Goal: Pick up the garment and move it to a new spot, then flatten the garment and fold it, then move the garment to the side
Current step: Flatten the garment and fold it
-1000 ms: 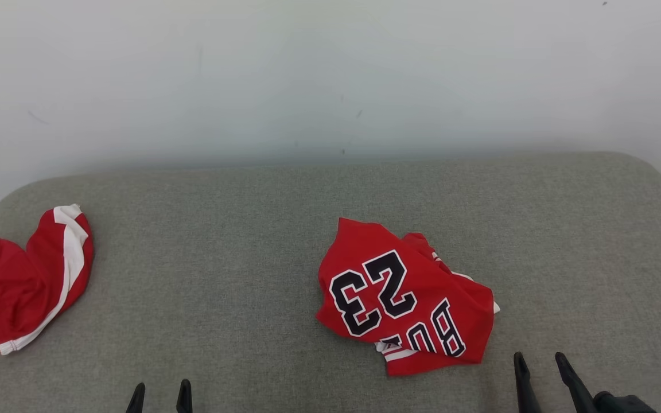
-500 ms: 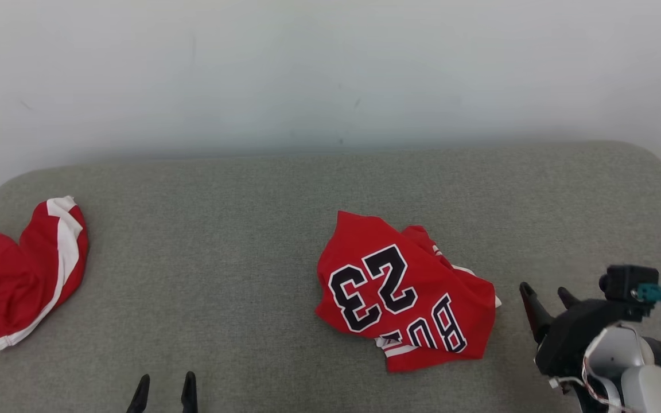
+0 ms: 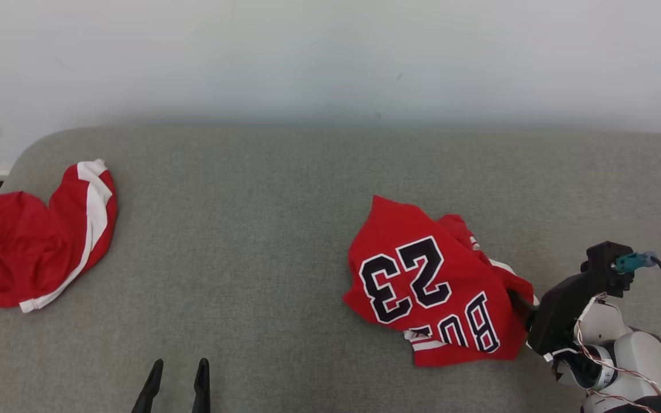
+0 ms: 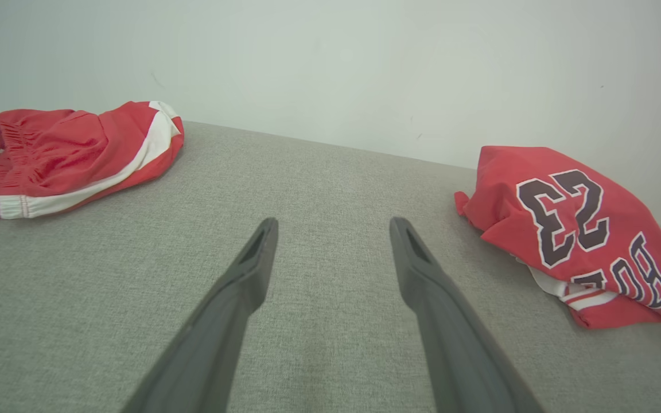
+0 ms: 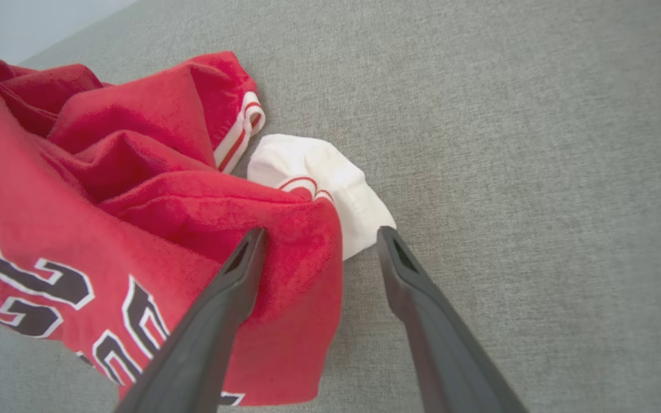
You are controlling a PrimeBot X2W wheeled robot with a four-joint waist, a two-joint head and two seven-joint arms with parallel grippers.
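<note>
The garment (image 3: 422,275) is a crumpled red jersey with a black "23" and white trim, lying right of centre on the grey cushion (image 3: 250,229). It shows at the right of the left wrist view (image 4: 571,229) and fills the left of the right wrist view (image 5: 135,201). My right gripper (image 3: 518,301) is open at the jersey's right edge. In its own view (image 5: 319,235) the left finger rests over the red fold, the right finger stands beside a white corner of the fabric. My left gripper (image 3: 178,367) (image 4: 333,226) is open over bare cushion, well left of the jersey.
A second red garment with a white stripe (image 3: 38,235) (image 4: 61,155) lies bunched at the cushion's far left end. A pale wall (image 3: 330,57) runs behind the cushion. Bare grey fabric lies between the two garments.
My right arm has come up from the bottom edge and reached the jersey's right edge, fingers still open. The head camera has shifted. The left gripper and both garments have stayed put.
</note>
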